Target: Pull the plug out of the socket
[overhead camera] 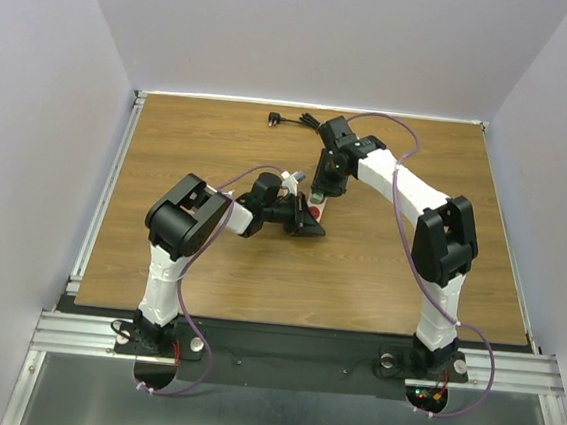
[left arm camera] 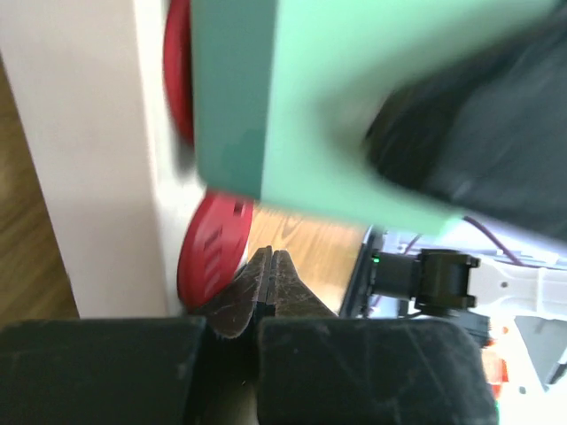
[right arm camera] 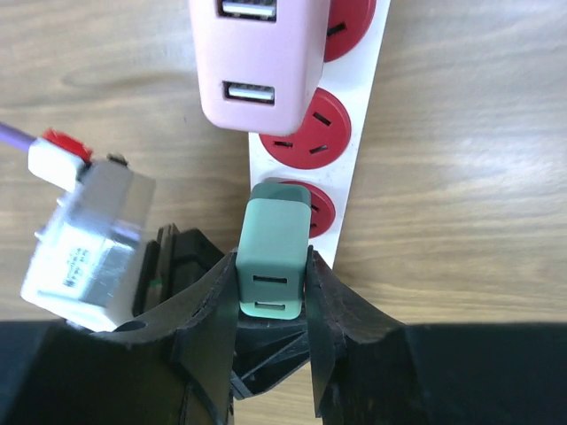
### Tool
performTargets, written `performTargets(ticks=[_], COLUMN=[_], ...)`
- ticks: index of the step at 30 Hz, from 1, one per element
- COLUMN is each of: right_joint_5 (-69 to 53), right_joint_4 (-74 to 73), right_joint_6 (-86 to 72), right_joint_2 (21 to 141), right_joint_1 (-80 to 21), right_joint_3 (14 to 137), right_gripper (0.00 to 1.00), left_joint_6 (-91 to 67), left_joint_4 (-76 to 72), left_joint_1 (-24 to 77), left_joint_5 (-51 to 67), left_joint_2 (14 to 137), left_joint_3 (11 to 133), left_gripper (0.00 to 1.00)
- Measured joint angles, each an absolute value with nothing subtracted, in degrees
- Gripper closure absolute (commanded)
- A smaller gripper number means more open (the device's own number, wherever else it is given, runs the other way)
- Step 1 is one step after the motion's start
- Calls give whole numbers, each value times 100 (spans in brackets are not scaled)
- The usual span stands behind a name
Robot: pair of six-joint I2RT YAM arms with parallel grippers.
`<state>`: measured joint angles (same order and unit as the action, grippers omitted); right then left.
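Note:
The socket (right arm camera: 365, 133) is a beige power strip with red outlets (right arm camera: 310, 142), lying on the wooden table. My right gripper (right arm camera: 271, 270) is shut on a green plug (right arm camera: 273, 239) that stands over the strip's nearest outlet; I cannot tell whether its prongs are in. A pink USB adapter (right arm camera: 257, 62) sits in an outlet further along. My left gripper (left arm camera: 270, 270) is shut and empty, its tips resting against the strip (left arm camera: 97, 177) beside a red outlet (left arm camera: 211, 252), under the blurred green plug (left arm camera: 301, 106). In the top view both grippers, left (overhead camera: 306, 222) and right (overhead camera: 323, 189), meet over the strip (overhead camera: 316, 212).
The strip's black cord (overhead camera: 297, 123) runs to the table's far edge and ends in a black plug (overhead camera: 274, 119). The left arm's wrist camera box (right arm camera: 84, 248) is close beside my right fingers. Grey walls enclose the table on three sides.

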<state>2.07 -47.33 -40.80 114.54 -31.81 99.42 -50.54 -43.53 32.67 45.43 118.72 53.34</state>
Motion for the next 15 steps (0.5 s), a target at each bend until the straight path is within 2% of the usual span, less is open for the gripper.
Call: performTargets(ticks=[15], right_joint_5=[388], right_joint_4=[-4858], right_joint_6=[-3911], right_joint_2=[11502], right_joint_1=[-3183], right_joint_3=[10195], right_gripper=[100], left_joint_6=[-4727], left_joint_4=[-4158], left_joint_1=[3306], left_joint_5=[4504], left_joint_2=[11810], left_joint_3=[5207], left_gripper=[100])
